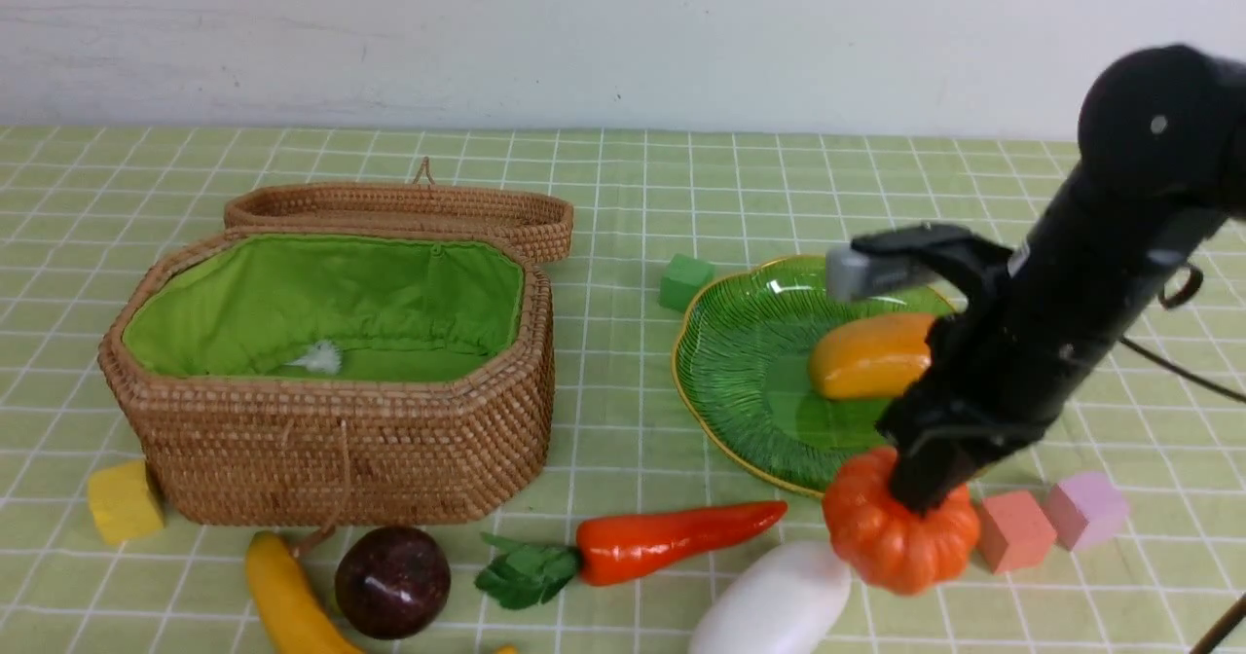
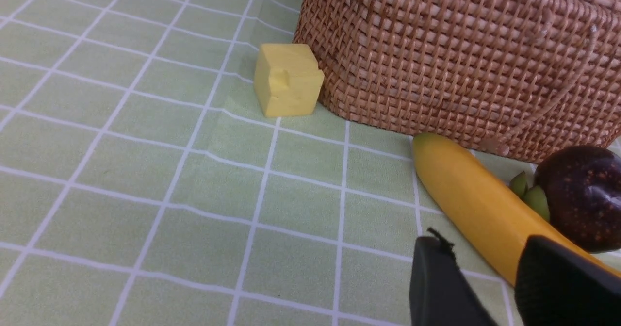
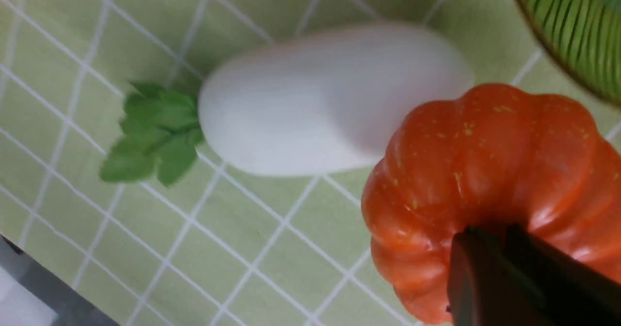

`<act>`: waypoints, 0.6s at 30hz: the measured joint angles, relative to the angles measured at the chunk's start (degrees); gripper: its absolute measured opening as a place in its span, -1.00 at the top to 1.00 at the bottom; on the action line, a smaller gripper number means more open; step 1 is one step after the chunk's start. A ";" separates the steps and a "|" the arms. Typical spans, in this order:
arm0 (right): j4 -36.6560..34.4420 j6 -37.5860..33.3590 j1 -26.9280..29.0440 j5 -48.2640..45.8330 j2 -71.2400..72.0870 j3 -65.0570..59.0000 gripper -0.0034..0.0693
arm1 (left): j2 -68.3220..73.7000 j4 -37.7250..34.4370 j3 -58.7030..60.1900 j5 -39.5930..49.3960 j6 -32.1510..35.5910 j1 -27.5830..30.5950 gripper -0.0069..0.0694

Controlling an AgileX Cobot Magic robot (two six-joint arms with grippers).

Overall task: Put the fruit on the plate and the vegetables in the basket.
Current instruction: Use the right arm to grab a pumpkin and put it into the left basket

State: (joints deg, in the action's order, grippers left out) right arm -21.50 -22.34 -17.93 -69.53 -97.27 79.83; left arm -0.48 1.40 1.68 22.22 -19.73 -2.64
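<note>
**One fruit on the plate, pumpkin pinched by the right gripper**

One mango (image 1: 871, 354) lies on the green plate (image 1: 740, 362), on its right half. The right gripper (image 1: 920, 493) reaches down just in front of the plate. Its jaws are drawn narrow on the top of the orange pumpkin (image 1: 900, 537), and its fingers (image 3: 478, 277) hide the stem. The pumpkin overlaps the plate's near rim in the front view; it hangs clear of the cloth.

The white oblong (image 1: 774, 600) lies just beside the pumpkin on its left. The carrot (image 1: 672, 540) lies further left, with its leaves pointing towards the basket (image 1: 331, 459). The basket stands open on the left side of the table, with its lid (image 1: 399, 208) lying flat behind it.

The banana (image 1: 287, 596) and the purple ball (image 1: 392, 581) lie side by side in front of the basket. The left gripper (image 2: 478, 263) hovers low by the banana with its jaws partly apart and nothing between them.

A yellow cube (image 1: 124, 501) sits at the basket's left corner and a green cube (image 1: 686, 281) behind the plate. A salmon cube (image 1: 1015, 529) and a lilac cube (image 1: 1085, 508) stand right of the pumpkin
</note>
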 joint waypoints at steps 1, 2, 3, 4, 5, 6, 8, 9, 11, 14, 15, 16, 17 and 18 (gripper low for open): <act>-1.88 0.00 0.00 -0.22 0.00 3.00 0.74 | 0.00 0.00 0.00 0.00 0.00 0.00 0.19; -3.41 0.00 0.00 -0.29 0.00 5.03 0.74 | 0.00 0.00 0.00 0.00 0.00 0.00 0.19; -6.07 -0.26 -0.14 -0.37 -0.09 8.08 0.74 | 0.00 0.00 0.00 0.00 0.00 0.00 0.19; -8.38 -1.00 -0.49 -0.52 -0.34 10.67 0.74 | 0.00 0.00 0.00 0.00 0.00 0.00 0.19; -10.36 -2.06 -1.00 -0.57 -0.66 12.80 0.74 | 0.00 0.00 0.00 0.00 0.00 0.00 0.19; -12.75 -3.64 -1.82 -0.69 -1.33 15.53 0.74 | 0.00 0.00 0.00 0.00 0.00 0.00 0.19; -17.13 -6.14 -3.82 -0.63 -3.31 21.24 0.74 | 0.00 0.00 0.00 0.00 0.00 0.00 0.19; -18.90 -7.00 -5.13 -0.29 -4.86 24.24 0.74 | 0.00 0.00 0.00 0.00 0.00 0.00 0.19; -20.38 -7.71 -6.75 0.46 -7.14 27.30 0.74 | 0.00 0.00 0.00 0.00 0.00 0.00 0.19; -23.20 -8.15 -11.09 5.12 -15.87 38.01 0.74 | 0.00 0.00 0.00 0.00 0.00 0.00 0.19; -23.26 -8.15 -11.54 5.46 -16.40 39.08 0.74 | 0.00 0.00 0.00 0.00 0.00 0.00 0.19; -23.40 -8.15 -13.06 8.57 -20.72 42.58 0.74 | 0.00 0.00 0.00 0.00 0.00 0.00 0.19; -23.56 -8.17 -13.68 10.31 -22.89 44.77 0.74 | 0.00 0.00 0.00 0.00 0.00 0.00 0.19; -23.60 -8.17 -14.53 13.30 -26.51 47.00 0.74 | 0.00 0.00 0.00 0.00 0.00 0.00 0.19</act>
State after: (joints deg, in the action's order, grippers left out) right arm -45.10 -30.52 -32.46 -56.23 -123.78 126.83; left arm -0.48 1.40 1.68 22.22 -19.73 -2.64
